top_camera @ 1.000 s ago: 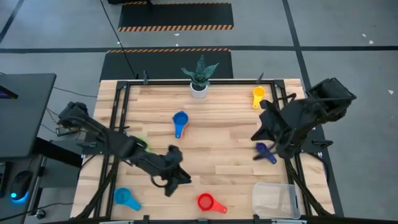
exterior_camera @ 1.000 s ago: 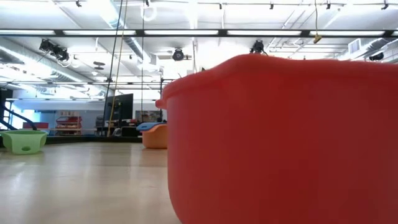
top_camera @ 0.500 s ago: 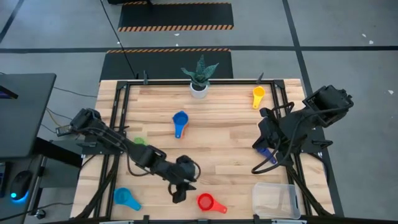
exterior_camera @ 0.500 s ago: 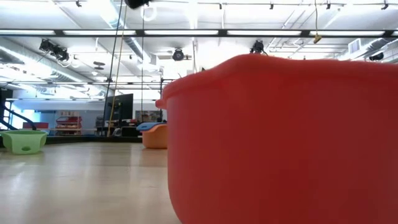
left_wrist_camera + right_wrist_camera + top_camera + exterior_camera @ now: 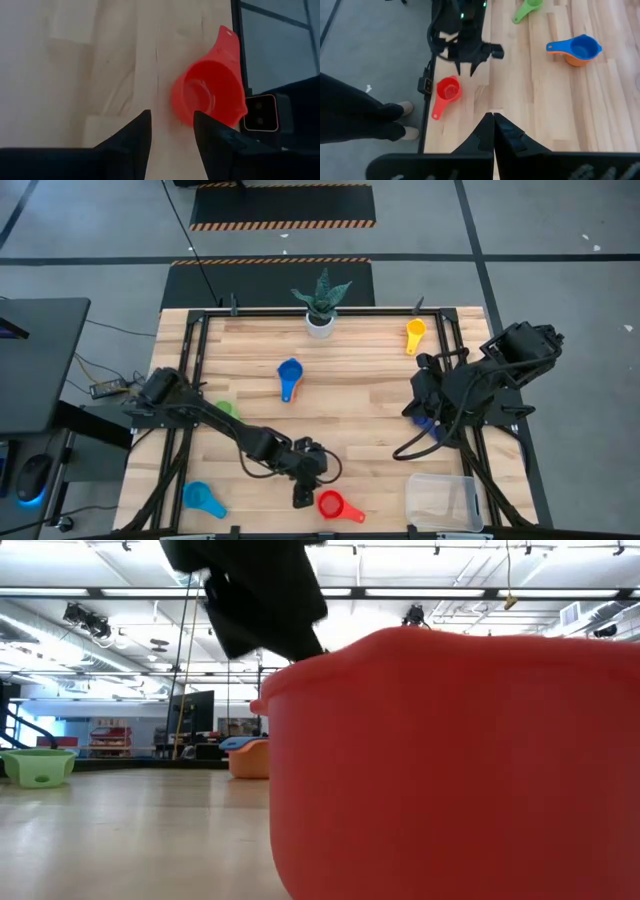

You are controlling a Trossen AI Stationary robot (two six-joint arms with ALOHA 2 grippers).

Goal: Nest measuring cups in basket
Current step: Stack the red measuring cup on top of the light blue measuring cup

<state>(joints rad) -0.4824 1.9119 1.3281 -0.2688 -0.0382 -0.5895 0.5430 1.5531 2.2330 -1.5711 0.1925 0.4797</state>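
The red cup (image 5: 328, 504) sits upright on its base near the table's near edge; it fills the low view (image 5: 450, 760). My left gripper (image 5: 303, 496) hovers open just to its left, and the cup (image 5: 207, 97) lies just ahead of its fingertips (image 5: 171, 120). My right gripper (image 5: 493, 117) is shut and empty above the table's right side (image 5: 410, 412). The navy cup (image 5: 428, 423) is mostly hidden under that arm. The blue cup (image 5: 582, 47) sits nested in the orange one (image 5: 575, 60). Green (image 5: 225, 408), light blue (image 5: 200, 498) and yellow (image 5: 416, 334) cups lie apart. The clear basket (image 5: 443, 500) stands at the near right corner.
A white plant pot (image 5: 320, 323) stands at the middle of the far edge. A dark frame runs around the table's sides. A person's legs and shoes (image 5: 365, 120) show on the floor beyond the near edge. Bare wood lies between the red cup and the basket.
My left gripper has swept toward the table's right and near edge, up to the red cup, and its dark body has come into the low view from above. My right arm has shifted slightly toward the near edge, covering more of the navy cup.
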